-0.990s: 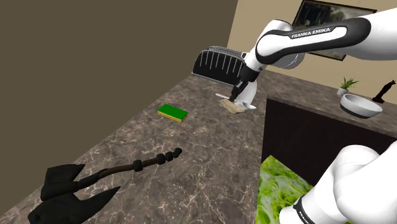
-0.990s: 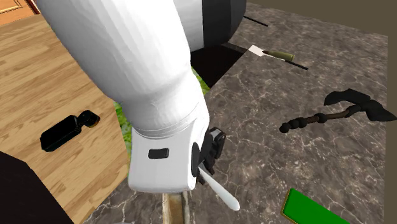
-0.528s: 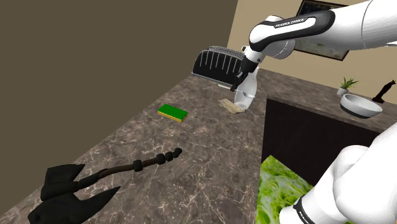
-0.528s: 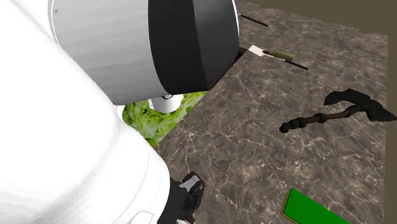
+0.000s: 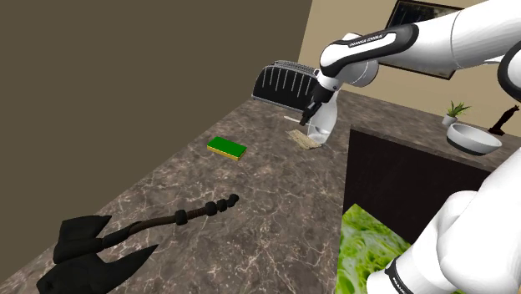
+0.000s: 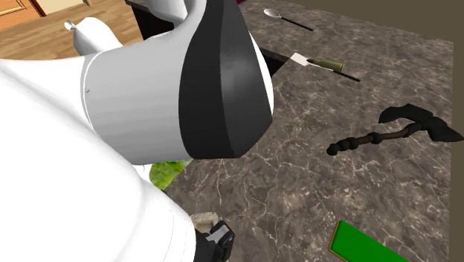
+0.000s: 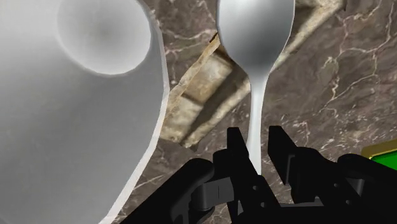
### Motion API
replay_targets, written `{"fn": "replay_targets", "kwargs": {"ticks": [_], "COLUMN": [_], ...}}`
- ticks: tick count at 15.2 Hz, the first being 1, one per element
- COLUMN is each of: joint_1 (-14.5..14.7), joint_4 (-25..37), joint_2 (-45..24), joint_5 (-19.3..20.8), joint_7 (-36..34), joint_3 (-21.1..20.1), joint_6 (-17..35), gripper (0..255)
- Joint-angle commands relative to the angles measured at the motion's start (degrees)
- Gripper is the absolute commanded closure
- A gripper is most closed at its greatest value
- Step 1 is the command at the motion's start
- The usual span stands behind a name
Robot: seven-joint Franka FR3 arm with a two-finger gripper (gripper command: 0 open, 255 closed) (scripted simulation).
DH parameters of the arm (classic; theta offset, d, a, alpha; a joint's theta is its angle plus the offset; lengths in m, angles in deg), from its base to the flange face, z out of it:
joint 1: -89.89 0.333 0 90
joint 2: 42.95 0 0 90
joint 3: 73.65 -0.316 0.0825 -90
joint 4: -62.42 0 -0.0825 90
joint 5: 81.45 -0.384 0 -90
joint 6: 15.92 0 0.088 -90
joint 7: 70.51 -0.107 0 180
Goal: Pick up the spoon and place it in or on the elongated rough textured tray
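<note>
Holding the spoon by its handle, my jaws are clenched on it, with the bowl pointing away from the hand. The spoon hangs in the air over the tan, rough-surfaced tray, which lies flat on the dark marbled tabletop. In the shoulder view the tray sits just below the hand, and a green block lies well apart from it toward that view's left.

I judge the step in hand to be the placing. Since the tray is narrow, I would first line the spoon's length up with the tray's long axis. Then I would descend slowly until the bowl is touching or just above the rough surface before letting go. Releasing from height risks the spoon bouncing or rolling off the edge onto the marble.
</note>
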Motion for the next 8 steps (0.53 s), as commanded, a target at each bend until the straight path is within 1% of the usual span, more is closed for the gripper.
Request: {"fn": "replay_targets", "kwargs": {"ticks": [1, 8], "joint_1": [-0.11, -0.21], "joint_4": [-0.81, -3.25], "joint_2": [-0.98, -3.64], "joint_5": [-0.77, -3.51], "joint_7": [0.82, 3.46], "joint_3": [0.12, -0.06], "joint_6": [1.19, 5.59], "gripper": [255, 255]}}
